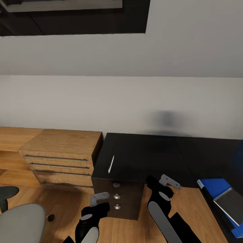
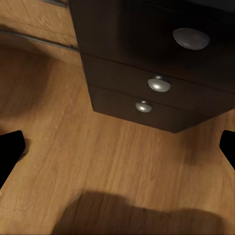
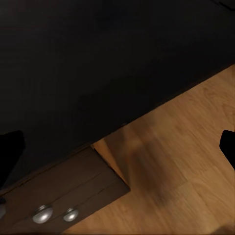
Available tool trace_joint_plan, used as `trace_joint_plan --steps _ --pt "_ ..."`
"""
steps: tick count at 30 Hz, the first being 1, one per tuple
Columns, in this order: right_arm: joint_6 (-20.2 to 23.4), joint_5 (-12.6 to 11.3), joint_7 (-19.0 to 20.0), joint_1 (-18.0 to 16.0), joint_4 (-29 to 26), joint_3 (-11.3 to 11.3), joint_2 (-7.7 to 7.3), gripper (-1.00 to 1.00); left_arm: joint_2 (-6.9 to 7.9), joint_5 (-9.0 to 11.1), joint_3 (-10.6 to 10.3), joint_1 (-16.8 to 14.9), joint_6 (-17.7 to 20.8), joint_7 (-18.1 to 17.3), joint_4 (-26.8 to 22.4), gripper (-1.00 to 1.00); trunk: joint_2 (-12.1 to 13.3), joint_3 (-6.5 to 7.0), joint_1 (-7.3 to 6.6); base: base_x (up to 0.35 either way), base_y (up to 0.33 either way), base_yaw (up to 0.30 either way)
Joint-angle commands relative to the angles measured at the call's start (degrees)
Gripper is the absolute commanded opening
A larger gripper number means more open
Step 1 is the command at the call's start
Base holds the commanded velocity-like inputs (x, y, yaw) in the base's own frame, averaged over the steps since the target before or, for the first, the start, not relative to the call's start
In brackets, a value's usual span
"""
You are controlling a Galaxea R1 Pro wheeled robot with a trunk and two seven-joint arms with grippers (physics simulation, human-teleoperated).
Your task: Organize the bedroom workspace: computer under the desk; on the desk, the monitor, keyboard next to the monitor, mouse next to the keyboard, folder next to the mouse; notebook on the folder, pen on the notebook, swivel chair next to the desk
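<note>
Black desk (image 1: 141, 158), white pen (image 1: 111, 164) | folder (image 1: 216, 189) cut off, perhaps notebook (image 1: 233, 200) atop | both hands apart

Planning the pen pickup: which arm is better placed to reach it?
Probably the left: the pen lies near the desk's left end, nearer the left tool than the right tool. Both are empty.

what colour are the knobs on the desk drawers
Silver-grey metal knobs on the black drawer unit of the desk, clearest in the left wrist view.
</note>
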Motion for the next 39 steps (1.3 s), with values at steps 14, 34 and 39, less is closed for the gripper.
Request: trace_joint_plan --steps 14,34,39 --pt "0.58 0.93 -0.29 -0.06 0.39 0.2 0.02 1.0 0.04 0.31 -0.15 -0.09 0.16 0.39 -0.06 1.0 -0.06 -0.07 0.01 0.001 0.0 0.281" --pt "0.58 0.97 -0.24 -0.06 0.36 0.86 0.02 1.0 -0.04 0.47 1.85 -0.09 0.21 0.44 0.38 1.0 -0.06 -0.24 0.01 0.215 -0.021 0.102" --pt "0.6 0.97 -0.2 -0.06 0.36 0.92 -0.03 1.0 -0.02 0.48 1.87 -0.09 0.22 0.46 0.38 1.0 -0.06 -0.24 0.01 0.015 0.0 0.0"
